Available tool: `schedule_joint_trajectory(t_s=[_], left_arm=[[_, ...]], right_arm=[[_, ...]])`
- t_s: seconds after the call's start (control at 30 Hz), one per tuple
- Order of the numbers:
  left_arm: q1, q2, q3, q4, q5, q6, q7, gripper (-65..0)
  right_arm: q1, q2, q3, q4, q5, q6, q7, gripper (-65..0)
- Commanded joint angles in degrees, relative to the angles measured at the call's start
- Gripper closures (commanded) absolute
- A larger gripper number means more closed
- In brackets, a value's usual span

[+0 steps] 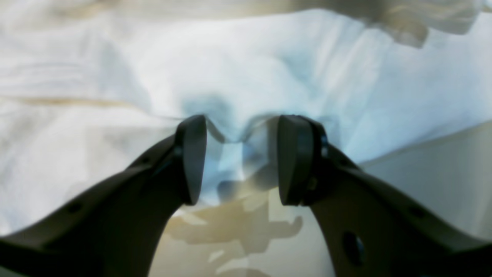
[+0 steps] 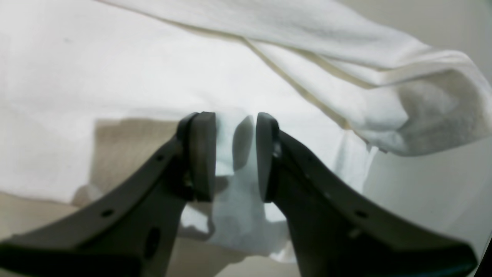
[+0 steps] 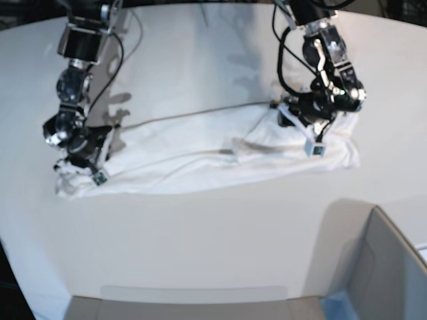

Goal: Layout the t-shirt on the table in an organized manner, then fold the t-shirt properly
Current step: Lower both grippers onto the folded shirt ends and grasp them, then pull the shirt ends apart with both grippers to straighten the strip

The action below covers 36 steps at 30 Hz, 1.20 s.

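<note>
Bright overhead light washes the white bench (image 3: 200,227), so the t-shirt (image 3: 200,157) upon it barely stands out in the base view. Arm shadows fall on the bench behind the shirt, and a soft grey one spreads near the bin (image 3: 387,273). The left wrist view is blurred: cloth folds smear, with bluish tints around the left pincer (image 1: 240,159); tan shadows lie beneath the right pincer (image 2: 235,156).

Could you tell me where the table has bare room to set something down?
Bare table lies between the t-shirt and the near edge, and beyond the shirt, between the arms. The shirt's ends are crowded by the left gripper and right gripper.
</note>
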<state>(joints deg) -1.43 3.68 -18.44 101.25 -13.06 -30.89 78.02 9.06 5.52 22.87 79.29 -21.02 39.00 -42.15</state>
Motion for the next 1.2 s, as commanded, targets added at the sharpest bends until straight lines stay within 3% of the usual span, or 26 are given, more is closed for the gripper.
schedule_joint_trajectory(t_s=[0.0, 0.3, 0.4, 0.5, 0.57, 0.97, 1.17], left_arm=[[-1.69, -0.21, 0.11, 0.24, -0.52, 0.08, -0.7, -30.5], [-3.8, -0.21, 0.11, -6.09, -0.61, 0.08, -0.88, -29.8], [-4.5, -0.21, 0.11, -8.11, -0.61, -0.01, -0.88, -21.0], [-4.5, -0.21, 0.11, -8.29, -0.61, 0.26, -0.7, -6.2], [-4.5, -0.21, 0.11, -8.29, -0.61, 0.08, -0.26, -1.2], [-4.15, -0.74, 0.11, -2.75, -0.26, 0.35, -0.08, -2.1], [-4.5, -2.76, 0.28, -2.57, -0.52, 0.08, 1.98, -16.3]], right_arm=[[-0.93, 0.33, 0.12, -0.74, -3.2, 1.0, -4.75, -18.6], [-0.93, 0.33, 0.12, -0.56, -3.2, 1.0, -4.75, -18.6], [-0.93, 0.42, 0.12, -0.56, -3.2, 1.0, -4.75, -18.6], [-0.93, 0.5, 0.12, -0.56, -3.29, 1.0, -4.75, -18.6], [-0.93, 0.5, 0.12, -0.56, -3.29, 1.0, -4.75, -18.6], [-0.93, 0.5, 0.12, -0.56, -3.29, 1.0, -4.75, -18.6], [-0.93, 0.5, 0.12, -0.56, -3.38, 1.0, -4.75, -18.6]])
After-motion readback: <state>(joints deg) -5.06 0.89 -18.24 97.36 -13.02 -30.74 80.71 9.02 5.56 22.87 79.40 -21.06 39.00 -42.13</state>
